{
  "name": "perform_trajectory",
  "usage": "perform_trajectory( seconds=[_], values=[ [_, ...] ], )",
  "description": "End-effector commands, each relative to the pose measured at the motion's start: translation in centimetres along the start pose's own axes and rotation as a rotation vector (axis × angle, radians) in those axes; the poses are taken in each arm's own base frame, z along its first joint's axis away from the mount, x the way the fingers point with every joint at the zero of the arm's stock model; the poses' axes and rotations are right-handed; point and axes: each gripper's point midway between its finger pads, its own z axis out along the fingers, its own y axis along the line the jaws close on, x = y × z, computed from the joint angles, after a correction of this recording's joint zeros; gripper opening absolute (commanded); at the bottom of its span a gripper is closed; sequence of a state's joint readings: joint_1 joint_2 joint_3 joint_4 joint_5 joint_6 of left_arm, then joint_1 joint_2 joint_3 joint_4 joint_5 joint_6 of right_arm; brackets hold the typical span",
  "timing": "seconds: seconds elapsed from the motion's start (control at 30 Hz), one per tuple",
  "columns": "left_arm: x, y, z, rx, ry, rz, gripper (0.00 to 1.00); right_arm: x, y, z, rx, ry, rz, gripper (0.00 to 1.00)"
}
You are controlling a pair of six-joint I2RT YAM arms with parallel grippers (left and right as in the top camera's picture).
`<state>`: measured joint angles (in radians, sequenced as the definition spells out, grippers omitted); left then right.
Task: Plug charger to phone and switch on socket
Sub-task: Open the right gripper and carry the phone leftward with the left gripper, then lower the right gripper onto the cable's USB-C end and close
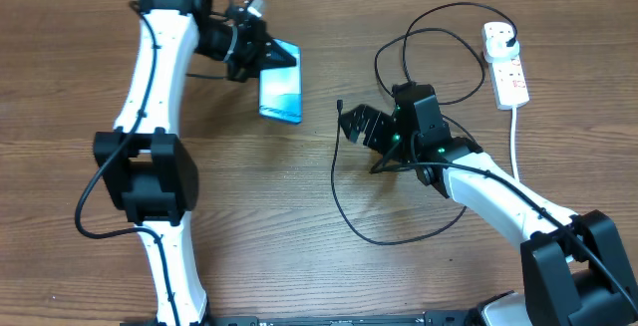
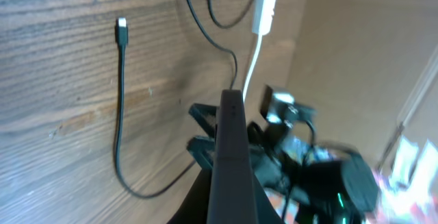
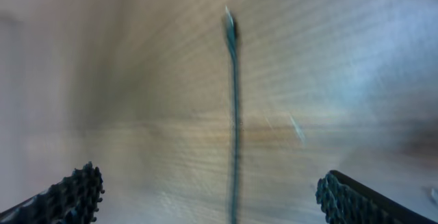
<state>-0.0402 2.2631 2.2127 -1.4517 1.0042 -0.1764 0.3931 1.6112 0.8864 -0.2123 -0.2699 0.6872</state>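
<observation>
the overhead view looks straight down on the desk from well above, wide enough to hold the left arm, the right arm, the phone, the socket and the charger. the left wrist view sits close behind the phone's edge, rolled so the desk rises like a wall on its left, and faces across toward the right arm and the socket. the right wrist view looks steeply down from near the desk, blurred, with the pads of the right tool in its lower corners. all three views share the charger's tip.
</observation>
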Motion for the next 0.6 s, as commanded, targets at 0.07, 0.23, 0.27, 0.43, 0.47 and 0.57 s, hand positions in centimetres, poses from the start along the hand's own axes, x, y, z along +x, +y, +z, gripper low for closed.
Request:
perform_trajectory(
  seconds=[0.07, 0.23, 0.27, 0.43, 0.47, 0.57],
  values=[
    [1.2, -0.4, -3.0, 0.115, 0.0, 0.238, 0.04, -1.5, 2.5, -3.3, 0.047, 0.055, -0.198, 1.0],
    [1.8, 0.6, -4.6, 0.11, 0.0, 0.259, 0.04, -4.5, 4.3, -7.7, 0.172, 0.027, -0.274, 1.0],
    [1.7, 0.7, -4.8, 0.113, -0.006, 0.256, 0.04, -5.1, 4.9, -8.5, 0.177, 0.016, -0.276, 1.0],
    [1.0, 0.2, -6.9, 0.195, -0.069, 0.218, 0.04, -6.6, 6.8, -9.9, 0.154, -0.024, -0.287, 1.0],
    [0.8, 0.2, -7.5, 0.209, -0.084, 0.203, 0.04, -6.7, 6.9, -9.8, 0.152, -0.027, -0.288, 1.0],
    [0.6, 0.3, -9.5, 0.215, -0.131, 0.179, 0.04, -7.1, 7.0, -8.7, 0.163, -0.004, -0.321, 1.0]
  ],
)
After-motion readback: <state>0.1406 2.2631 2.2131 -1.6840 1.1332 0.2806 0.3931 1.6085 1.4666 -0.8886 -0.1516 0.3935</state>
